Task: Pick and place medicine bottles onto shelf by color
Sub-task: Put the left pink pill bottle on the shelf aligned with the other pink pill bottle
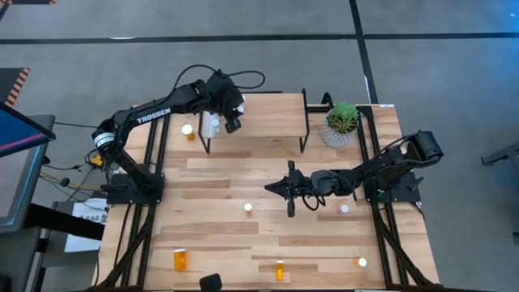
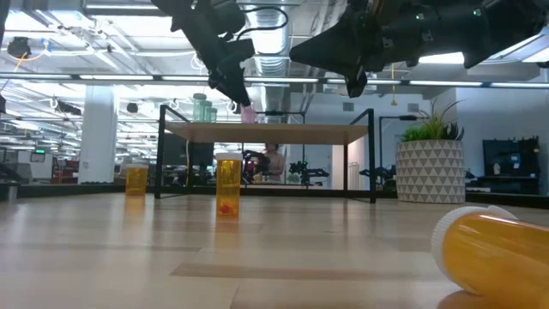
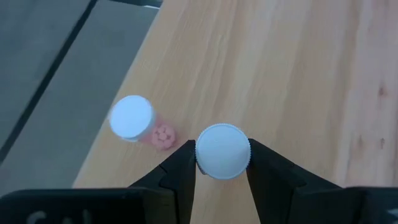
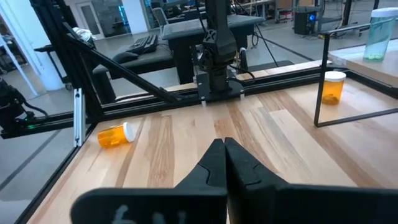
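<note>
A pink medicine bottle (image 3: 222, 151) with a white cap is pinched between the fingers (image 3: 180, 171) of the left gripper (image 1: 232, 122), over the left end of the shelf (image 1: 268, 122). A second pink bottle (image 3: 140, 123) stands on the plank just beside it, near the shelf's edge. Pale green bottles (image 2: 204, 109) stand further along the same end. The right gripper (image 1: 284, 188) hangs above the table's middle, its fingers pressed together and holding nothing. Orange bottles remain on the tabletop (image 1: 243, 243): one (image 1: 188, 130) left of the shelf, one (image 1: 180, 259) at the near left, one (image 1: 280, 269) at the near edge. A potted plant (image 1: 341, 123) sits right of the shelf.
</note>
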{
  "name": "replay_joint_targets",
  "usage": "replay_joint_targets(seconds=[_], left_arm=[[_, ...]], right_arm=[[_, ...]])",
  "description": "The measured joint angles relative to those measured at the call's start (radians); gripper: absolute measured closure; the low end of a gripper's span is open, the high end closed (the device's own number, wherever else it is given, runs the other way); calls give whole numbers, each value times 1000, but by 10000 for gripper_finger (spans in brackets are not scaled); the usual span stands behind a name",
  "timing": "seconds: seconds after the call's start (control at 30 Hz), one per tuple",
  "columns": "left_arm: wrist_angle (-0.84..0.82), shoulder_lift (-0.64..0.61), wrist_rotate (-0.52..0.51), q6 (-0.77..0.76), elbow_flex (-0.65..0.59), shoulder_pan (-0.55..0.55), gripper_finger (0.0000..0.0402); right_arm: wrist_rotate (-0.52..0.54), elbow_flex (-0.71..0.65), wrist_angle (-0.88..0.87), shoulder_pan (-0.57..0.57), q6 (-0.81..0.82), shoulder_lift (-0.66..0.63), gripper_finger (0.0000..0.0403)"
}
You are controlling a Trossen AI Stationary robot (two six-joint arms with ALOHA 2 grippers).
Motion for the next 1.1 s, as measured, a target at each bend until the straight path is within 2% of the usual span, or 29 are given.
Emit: replay_joint_targets(seconds=[1.1], left_arm=[[-4, 6, 29, -15, -11, 0, 281]], right_arm=[[0, 0, 3, 0, 1, 0, 398]])
